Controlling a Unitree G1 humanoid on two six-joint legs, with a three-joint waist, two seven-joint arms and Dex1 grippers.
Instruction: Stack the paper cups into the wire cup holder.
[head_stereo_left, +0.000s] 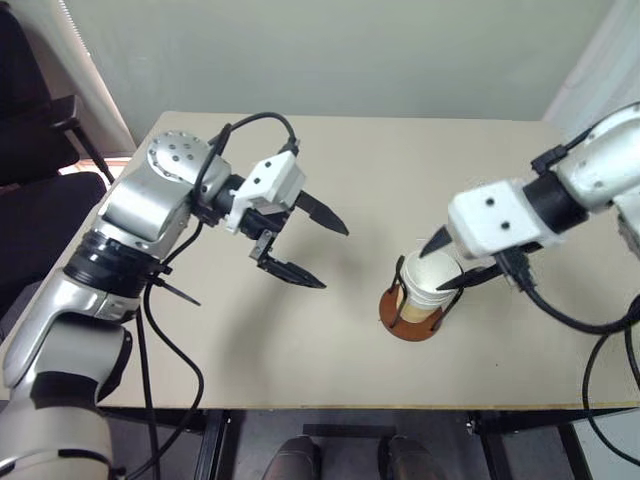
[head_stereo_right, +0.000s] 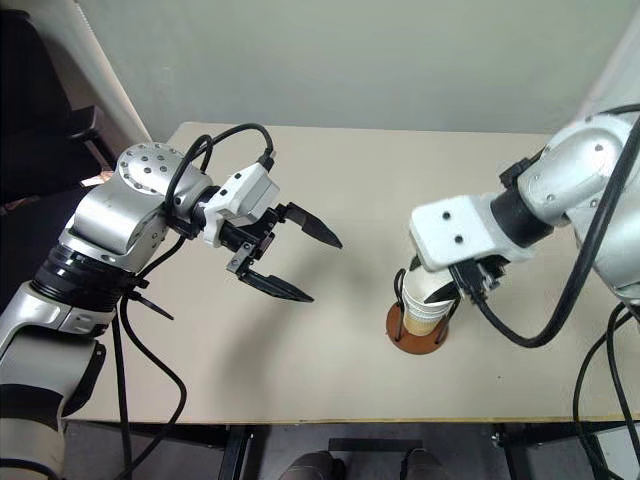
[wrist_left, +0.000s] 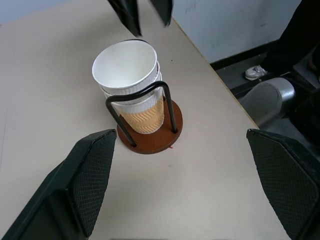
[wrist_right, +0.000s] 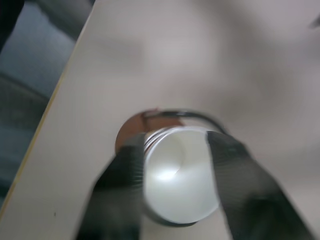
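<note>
Both tools gape: left, right straddling three nested paper cups in one wire cup holder.

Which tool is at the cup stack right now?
The right tool, its fingers on either side of the top cup in the holder. The left tool hangs open, away from the stack.
</note>
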